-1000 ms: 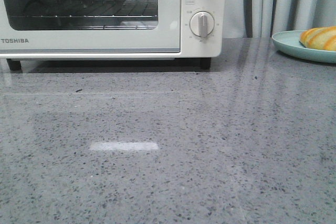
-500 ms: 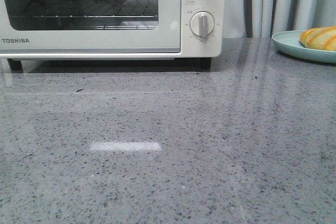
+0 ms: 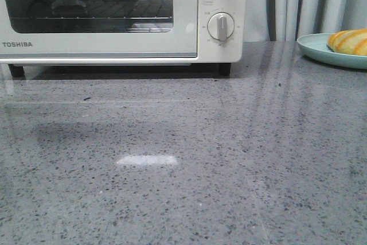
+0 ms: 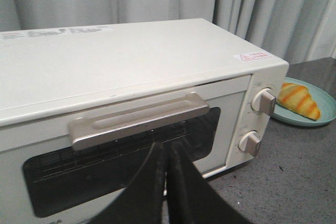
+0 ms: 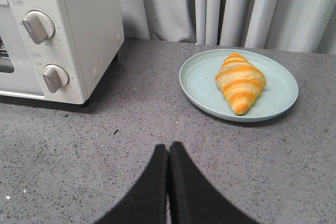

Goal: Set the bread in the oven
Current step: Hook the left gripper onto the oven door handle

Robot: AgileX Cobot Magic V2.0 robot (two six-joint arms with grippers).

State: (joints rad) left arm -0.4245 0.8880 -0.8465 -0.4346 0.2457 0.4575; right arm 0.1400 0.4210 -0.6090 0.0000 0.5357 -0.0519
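Observation:
The white Toshiba oven stands at the back left, its door closed; it also shows in the left wrist view and the right wrist view. The striped golden bread lies on a pale green plate at the back right, also seen in the front view and the left wrist view. My left gripper is shut and empty, close below the oven's silver door handle. My right gripper is shut and empty above the counter, short of the plate.
The grey speckled counter runs from the oven to the front edge. Grey curtains hang behind. Two round dials sit on the oven's right panel.
A dark reflection of my left arm has appeared in the oven's glass, and a shadow has spread on the counter at the left. The bright glare patch has shifted right.

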